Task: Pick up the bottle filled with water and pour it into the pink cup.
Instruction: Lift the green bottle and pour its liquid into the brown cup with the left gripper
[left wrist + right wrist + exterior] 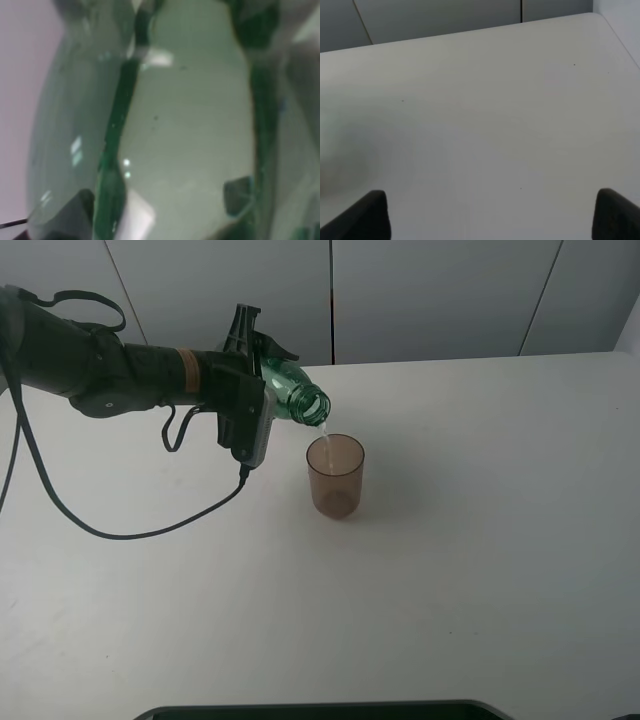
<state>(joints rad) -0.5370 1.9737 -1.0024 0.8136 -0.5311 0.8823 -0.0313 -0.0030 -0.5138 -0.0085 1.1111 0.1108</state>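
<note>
My left gripper (262, 368) is shut on the green-tinted bottle (296, 392) and holds it tipped almost flat, its open threaded neck pointing right and down over the pink cup (335, 475). A thin stream of water runs from the neck into the cup. The cup stands upright on the white table (480, 540) near its middle. The left wrist view is filled by the bottle's green plastic wall (165, 130), very close and blurred. My right gripper (492, 212) shows only as two dark fingertips wide apart over bare table, open and empty. It is out of the exterior view.
A black cable (120, 532) loops from the left arm onto the table left of the cup. A dark edge (320, 710) lies along the table's front. Grey wall panels (430, 295) stand behind the table.
</note>
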